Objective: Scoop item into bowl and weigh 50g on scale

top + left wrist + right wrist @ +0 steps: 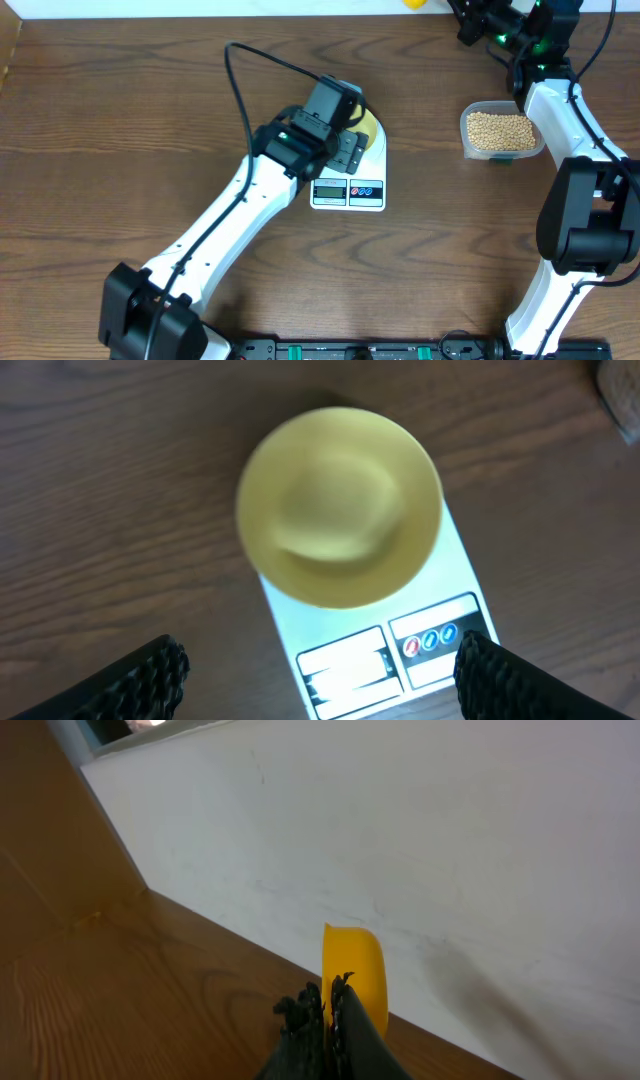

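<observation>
The pale yellow bowl [340, 510] sits empty on the white scale [440, 605], blurred in the left wrist view. My left gripper [320, 665] hovers above them, open, with nothing between its fingers [150, 675]. From overhead the left gripper [350, 140] hides most of the bowl [373, 128], and the scale [348, 192] shows its display. The tan beans [500, 130] fill a clear tub at the right. My right gripper [328, 990] is shut on a yellow scoop [355, 965] near the back wall, far from the beans.
The clear tub [466, 140] stands right of the scale, close beside the right arm's white link [565, 110]. The scoop [415, 4] pokes out at the table's far edge by the white wall [400, 820]. A black cable [240, 90] loops over the left arm.
</observation>
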`<action>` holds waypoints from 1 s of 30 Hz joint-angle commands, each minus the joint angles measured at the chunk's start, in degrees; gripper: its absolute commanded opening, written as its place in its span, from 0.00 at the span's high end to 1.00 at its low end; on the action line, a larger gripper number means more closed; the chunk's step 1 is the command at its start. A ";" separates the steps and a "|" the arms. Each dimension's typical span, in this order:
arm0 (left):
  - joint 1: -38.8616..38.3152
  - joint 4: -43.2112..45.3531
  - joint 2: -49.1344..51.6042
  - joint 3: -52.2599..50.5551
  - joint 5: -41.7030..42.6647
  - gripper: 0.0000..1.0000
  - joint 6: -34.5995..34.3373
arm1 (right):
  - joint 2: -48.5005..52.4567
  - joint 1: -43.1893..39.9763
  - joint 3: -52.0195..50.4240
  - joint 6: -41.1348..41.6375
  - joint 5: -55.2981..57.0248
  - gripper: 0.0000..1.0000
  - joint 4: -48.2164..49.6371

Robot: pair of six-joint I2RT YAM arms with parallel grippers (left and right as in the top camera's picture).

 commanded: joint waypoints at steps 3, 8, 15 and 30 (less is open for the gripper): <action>-1.22 -1.62 2.69 -0.72 -1.14 0.13 1.03 | -0.28 0.26 1.07 -1.27 1.03 0.99 0.11; -1.20 -4.09 3.21 -0.72 -1.14 0.13 0.81 | -0.31 0.28 1.07 -1.27 1.01 0.99 0.02; -1.33 -5.81 4.02 -0.85 -1.09 0.13 -2.69 | -0.28 0.26 1.07 -1.29 1.03 0.99 0.11; -3.10 -5.77 10.16 -0.94 -1.09 0.13 -2.89 | -0.28 0.28 1.07 -3.63 1.01 0.99 0.11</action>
